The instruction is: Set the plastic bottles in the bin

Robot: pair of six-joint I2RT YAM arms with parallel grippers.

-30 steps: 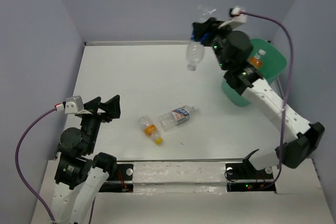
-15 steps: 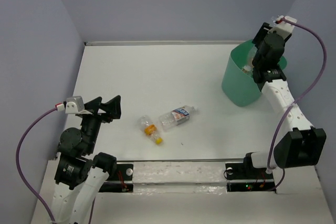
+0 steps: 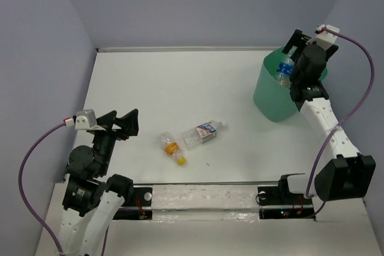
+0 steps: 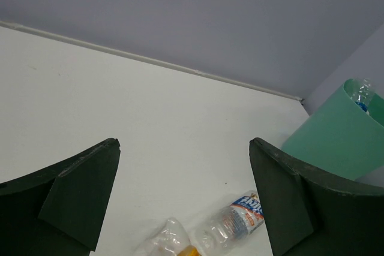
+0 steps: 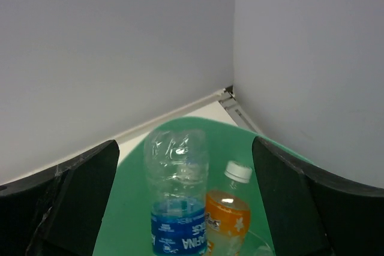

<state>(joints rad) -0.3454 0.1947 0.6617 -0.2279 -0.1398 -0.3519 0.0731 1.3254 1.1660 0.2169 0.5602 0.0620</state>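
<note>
1. While my right gripper [image 5: 185,148] hangs over the bin [image 5: 129,208], its fingers stand wide apart, holding nothing.
2. Below them, inside the bin, a clear crinkly blue-label bottle [image 5: 178,208] touches an orange-label bottle [image 5: 228,217], white-capped, at its 3 o'clock.
3. My left gripper [image 4: 184,145] is likewise spread wide and holds nothing, raised at 8 o'clock of the table [image 3: 180,82].
4. Two bottles lie on their sides toward the table's 6 o'clock: a white-red-blue bottle [image 3: 203,133], and a crumpled orange bottle [image 3: 171,147] just beside it at its 8 o'clock. I cannot tell whether they touch.
5. The mint-green bin stands in the table's 2 o'clock corner, close to the back wall [image 3: 198,4] and the right wall [image 3: 360,22].
6. Bare white tabletop stretches between the bin and the lying bottles, and from them to my left fingers.
</note>
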